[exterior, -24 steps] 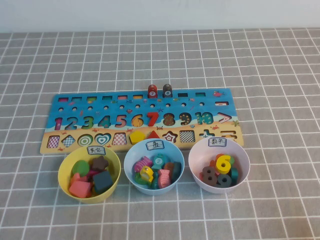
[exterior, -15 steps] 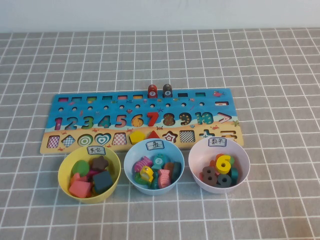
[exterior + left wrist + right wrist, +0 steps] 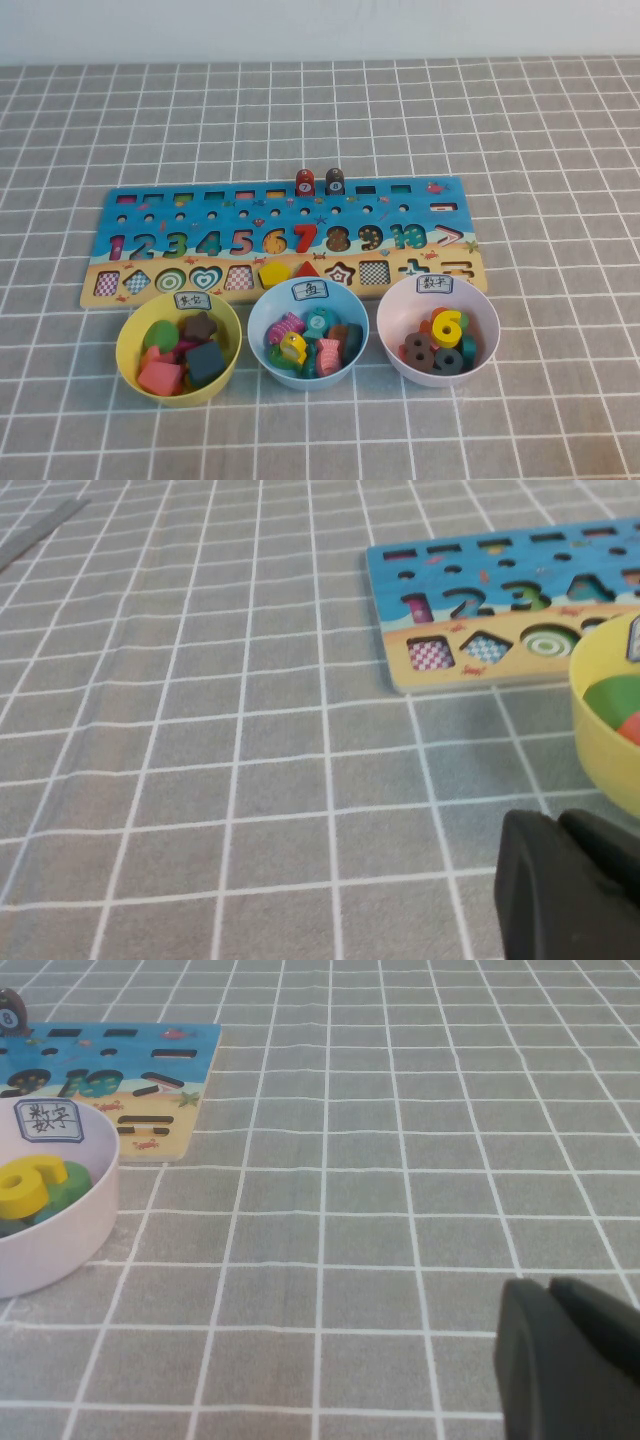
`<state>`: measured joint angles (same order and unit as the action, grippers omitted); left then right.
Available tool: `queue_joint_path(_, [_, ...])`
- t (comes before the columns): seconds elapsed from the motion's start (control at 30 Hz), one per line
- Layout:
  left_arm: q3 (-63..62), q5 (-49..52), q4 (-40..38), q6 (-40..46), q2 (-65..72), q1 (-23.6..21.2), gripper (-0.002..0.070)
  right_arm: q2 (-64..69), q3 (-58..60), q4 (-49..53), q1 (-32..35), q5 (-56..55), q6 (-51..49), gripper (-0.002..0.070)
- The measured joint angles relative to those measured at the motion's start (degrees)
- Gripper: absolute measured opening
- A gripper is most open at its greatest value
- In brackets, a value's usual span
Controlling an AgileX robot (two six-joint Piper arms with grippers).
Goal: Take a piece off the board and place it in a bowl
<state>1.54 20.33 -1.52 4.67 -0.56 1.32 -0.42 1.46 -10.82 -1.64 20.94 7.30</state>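
Our arms do not show in the high view. Our left black gripper (image 3: 570,885) hangs low over the bench near its left side, its dark fingers pressed together. Our right black gripper (image 3: 565,1360) hangs low over the bench's right side.

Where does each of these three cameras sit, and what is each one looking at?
High view: raised, angled down at the long blue puzzle board; no arm shows.
Left wrist view: low beside the round yellow plastic bowl; shut left gripper in the corner.
Right wrist view: low beside the pale pink bowl; right gripper in the corner.
All three share the board.
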Motion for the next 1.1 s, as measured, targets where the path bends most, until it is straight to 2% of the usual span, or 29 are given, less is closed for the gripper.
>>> queue_joint_path(0.37, [0.0, -1.39, -3.05, -0.84, 0.0, 0.0, -0.0005, 0.0, 0.0, 0.0, 0.0, 0.0, 0.0, -0.0018])
queue_joint_path(0.5, [0.0, -3.2, -6.13, -6.58, 0.0, 0.0, -0.0005, 0.0, 0.0, 0.0, 0.0, 0.0, 0.0, -0.0018])
queue_joint_path(0.73, [0.0, -10.79, -18.62, -19.96, 0.0, 0.0, -0.0005, 0.0, 0.0, 0.0, 0.0, 0.0, 0.0, -0.0018])
queue_joint_path(0.97, [0.0, -14.15, -18.32, -17.97, 0.0, 0.0, -0.0005, 0.0, 0.0, 0.0, 0.0, 0.0, 0.0, -0.0018])
queue_joint_path(1.1, [-0.52, -12.2, -18.32, -17.99, 0.0, 0.0, -0.0004, 0.0, 0.0, 0.0, 0.0, 0.0, 0.0, -0.0018])
